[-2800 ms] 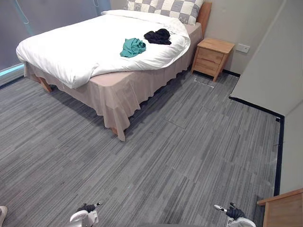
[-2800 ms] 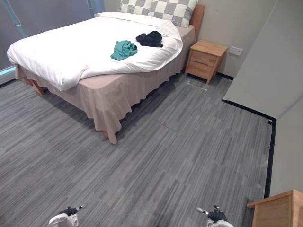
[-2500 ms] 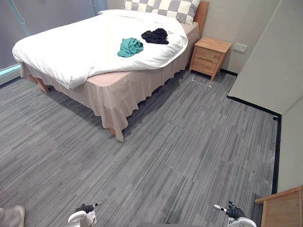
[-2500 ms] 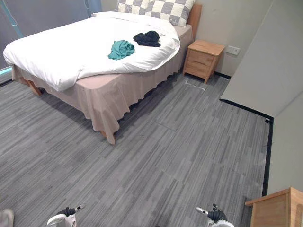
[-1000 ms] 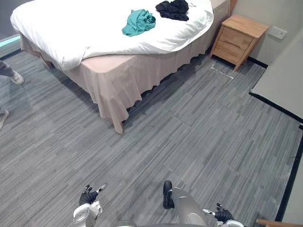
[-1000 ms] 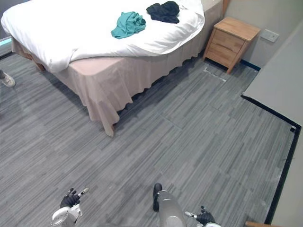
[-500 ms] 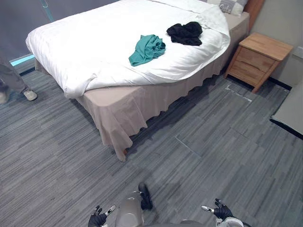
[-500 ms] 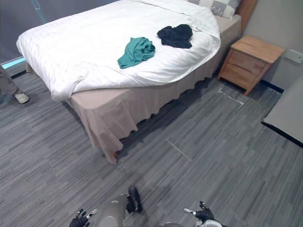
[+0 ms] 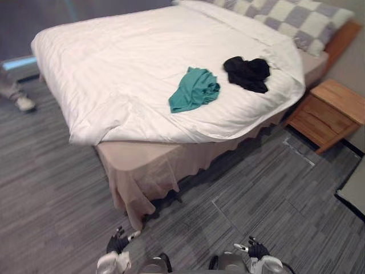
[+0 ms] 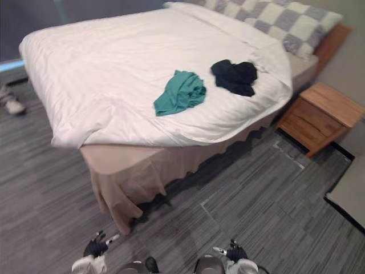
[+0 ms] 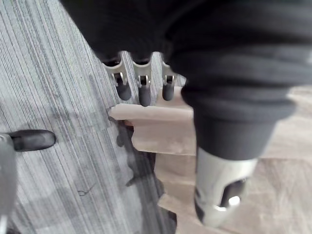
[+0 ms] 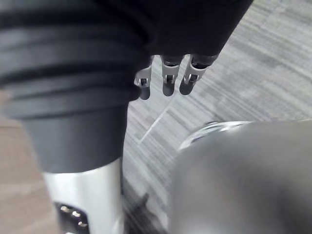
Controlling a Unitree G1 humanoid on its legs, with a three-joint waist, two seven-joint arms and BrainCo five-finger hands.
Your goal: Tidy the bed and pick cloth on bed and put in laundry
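Compared with a moment ago the whole picture is shifting, so the camera is moving. The robot is coming closer to the bed (image 9: 114,57), and its skirted corner is now standing just ahead of the left robot hand (image 9: 118,244). The green cloth (image 9: 194,90) and the black cloth (image 9: 247,73) are keeping their places on the white cover. They are lying near each other, far ahead of both hands, the black one more toward the side of the right robot hand (image 9: 256,249). Both hands are hanging low with fingers relaxed, holding nothing. I judge the approach is almost ending, but the cloths are still lying out of reach.
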